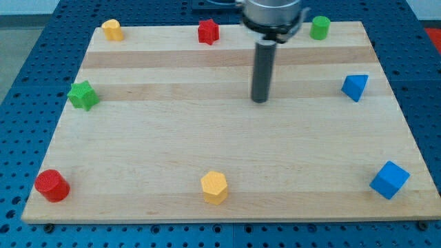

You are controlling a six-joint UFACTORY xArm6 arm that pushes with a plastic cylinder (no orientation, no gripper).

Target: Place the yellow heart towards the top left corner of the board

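A yellow heart-like block (111,30) lies near the top left corner of the wooden board (227,165). My tip (259,101) stands in the upper middle of the board, far to the right of that block and touching nothing. A second yellow block, a hexagon (214,187), lies near the bottom edge in the middle.
A red star block (208,31) lies at the top middle and a green cylinder (319,27) at the top right. A green star block (83,95) is at the left edge, a red cylinder (52,185) bottom left. A blue triangle (354,87) and a blue cube (390,180) lie on the right.
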